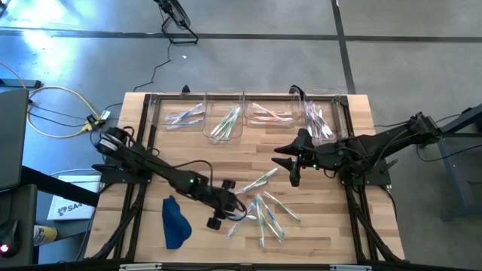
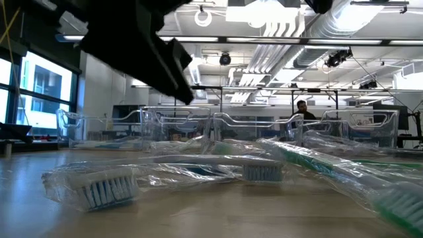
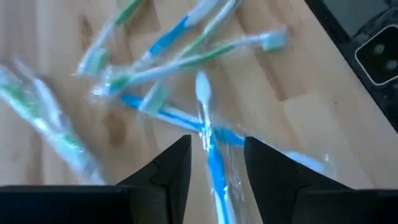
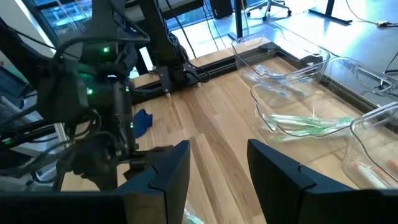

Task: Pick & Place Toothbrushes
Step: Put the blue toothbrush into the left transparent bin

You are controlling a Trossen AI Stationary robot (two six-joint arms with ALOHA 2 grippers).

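Left hand (image 3: pixel 214 177) hovers open, empty, over a blue-handled toothbrush in clear glossy wrapper (image 3: pixel 208 146) on the wooden surface (image 1: pixel 324 226); light, probably slippery, so pinch mid-handle. Right hand (image 1: pixel 290 167) waits, parted, empty.

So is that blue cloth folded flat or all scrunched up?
Scrunched up: the blue cloth lies in a bunched, uneven lump on the table.
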